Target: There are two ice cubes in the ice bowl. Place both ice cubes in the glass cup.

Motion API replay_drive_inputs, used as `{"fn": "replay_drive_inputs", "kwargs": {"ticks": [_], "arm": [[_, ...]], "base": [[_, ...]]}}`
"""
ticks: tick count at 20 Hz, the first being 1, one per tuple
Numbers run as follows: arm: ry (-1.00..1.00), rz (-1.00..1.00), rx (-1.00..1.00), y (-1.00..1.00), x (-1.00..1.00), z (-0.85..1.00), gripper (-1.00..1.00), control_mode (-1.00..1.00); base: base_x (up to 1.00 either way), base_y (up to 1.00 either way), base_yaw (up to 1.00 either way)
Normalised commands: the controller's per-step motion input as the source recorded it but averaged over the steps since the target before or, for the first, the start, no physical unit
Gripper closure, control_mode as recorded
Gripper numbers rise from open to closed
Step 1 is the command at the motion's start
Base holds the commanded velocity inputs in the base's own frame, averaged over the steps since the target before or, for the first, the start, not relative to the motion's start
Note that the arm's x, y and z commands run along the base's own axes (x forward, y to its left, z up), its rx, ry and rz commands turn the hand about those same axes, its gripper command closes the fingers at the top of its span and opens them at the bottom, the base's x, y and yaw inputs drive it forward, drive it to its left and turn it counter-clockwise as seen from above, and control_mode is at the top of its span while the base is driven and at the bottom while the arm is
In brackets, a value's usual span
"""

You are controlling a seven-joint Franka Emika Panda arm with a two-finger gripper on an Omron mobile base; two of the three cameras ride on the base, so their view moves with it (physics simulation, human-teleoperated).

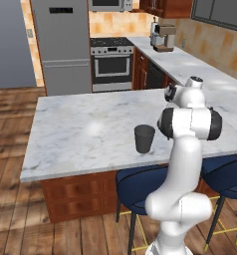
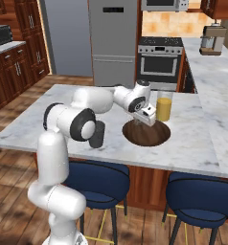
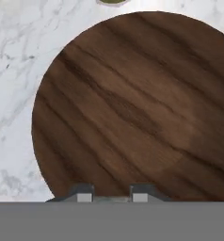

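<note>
The ice bowl (image 3: 132,108), wide and dark brown with wood grain, lies right under my gripper (image 3: 112,197); no loose ice cube shows on its floor. My fingertips (image 3: 84,194) stand close together with a thin pale sliver, an ice cube, pinched between them. From the right base, the gripper (image 2: 143,122) hangs just above the bowl (image 2: 154,136). The glass cup (image 1: 144,138), a dark grey tumbler, stands upright on the island to the bowl's left, and the arm's elbow partly hides the cup (image 2: 96,135). Its inside cannot be seen.
A taller clear glass of orange liquid (image 2: 164,108) stands just behind the bowl. The marble island (image 1: 80,129) runs out to the left, with two blue stools (image 2: 202,196) under its near edge. Stove, fridge and a coffee machine (image 1: 163,36) are far back.
</note>
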Motion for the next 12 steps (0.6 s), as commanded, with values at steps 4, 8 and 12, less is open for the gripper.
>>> {"fn": "replay_drive_inputs", "kwargs": {"ticks": [4, 8, 12], "arm": [[0.03, 0.0, 0.0, 0.88, -0.66, 0.76, 1.0, -1.0], [0.1, 0.0, 0.0, 1.0, -0.31, 0.43, 1.0, -1.0], [0.07, 0.0, 0.0, 1.0, -0.08, 0.44, 1.0, -1.0]], "base": [[0.0, 0.0, 0.0], [0.0, 0.0, 0.0], [0.0, 0.0, 0.0]]}}
